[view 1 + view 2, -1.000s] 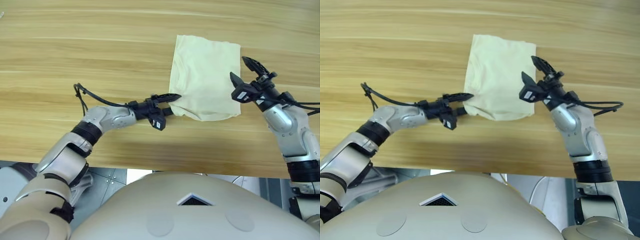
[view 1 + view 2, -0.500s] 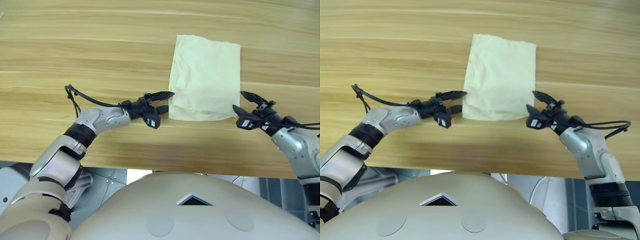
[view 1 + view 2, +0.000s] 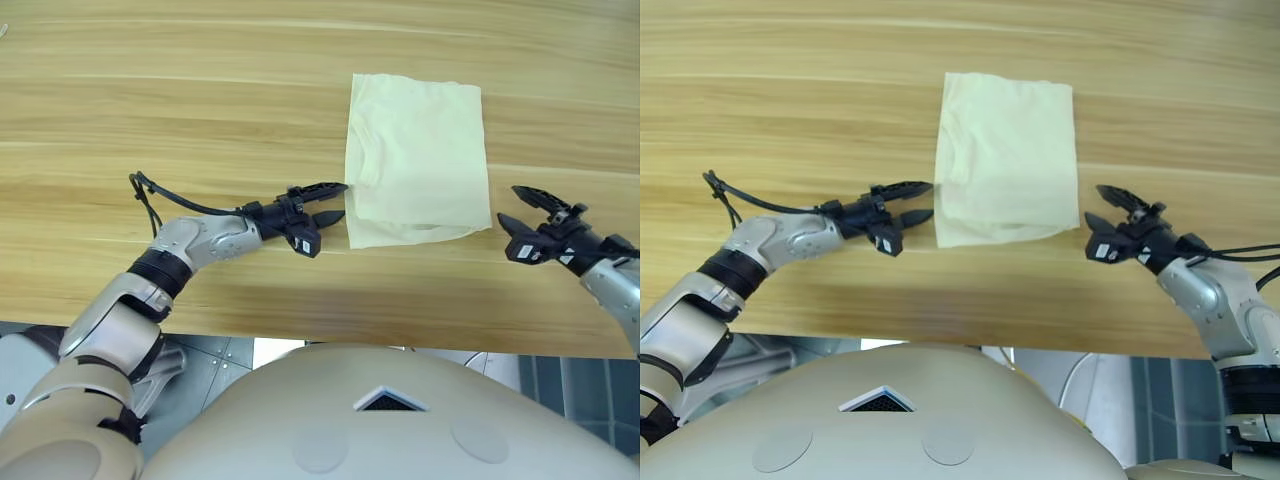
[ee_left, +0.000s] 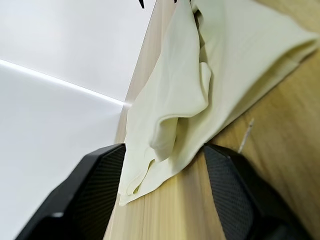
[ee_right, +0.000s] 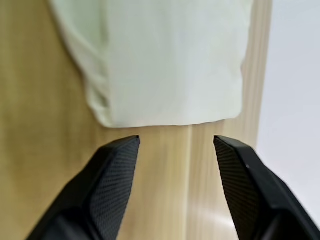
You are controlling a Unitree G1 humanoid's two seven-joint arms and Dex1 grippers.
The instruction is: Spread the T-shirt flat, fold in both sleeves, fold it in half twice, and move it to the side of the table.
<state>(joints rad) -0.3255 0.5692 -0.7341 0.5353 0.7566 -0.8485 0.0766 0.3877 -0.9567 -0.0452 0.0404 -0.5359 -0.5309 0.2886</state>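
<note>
The pale yellow T-shirt [image 3: 415,155] lies folded into a tall rectangle on the wooden table [image 3: 150,100], right of centre. Its near edge is slightly rumpled, with layers showing at the near left corner [image 4: 170,135]. My left gripper [image 3: 330,200] is open, its fingertips just left of that corner and holding nothing. My right gripper [image 3: 530,208] is open too, a short way right of the shirt's near right corner and not touching it. In the right wrist view, the shirt's near edge [image 5: 165,75] sits just beyond the open fingers [image 5: 112,180].
The table's front edge [image 3: 300,335] runs close below both arms. Bare wood stretches wide to the left of the shirt and behind it. A black cable [image 3: 150,195] loops off my left forearm.
My right gripper has drawn back from the shirt's right edge toward the near right. My left gripper has slid slightly left. The shirt's near edge has settled flatter.
</note>
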